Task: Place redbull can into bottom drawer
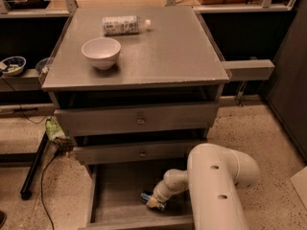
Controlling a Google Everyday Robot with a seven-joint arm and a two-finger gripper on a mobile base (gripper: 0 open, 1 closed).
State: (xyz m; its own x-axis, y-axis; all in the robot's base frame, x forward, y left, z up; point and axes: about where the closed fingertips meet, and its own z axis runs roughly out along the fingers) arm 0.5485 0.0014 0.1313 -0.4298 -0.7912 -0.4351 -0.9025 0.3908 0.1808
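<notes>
Pincer (pixel 154 203) is sitting low inside drawer (pixel 115 190), at can (pixel 146 196). Whether it is gripping cannot be told; release and withdrawal are probably remaining.

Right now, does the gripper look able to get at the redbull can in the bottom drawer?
Probably yes. The bottom drawer is pulled open, and the gripper is down inside it, right at the redbull can. Nothing that I can see lies between them.
</notes>
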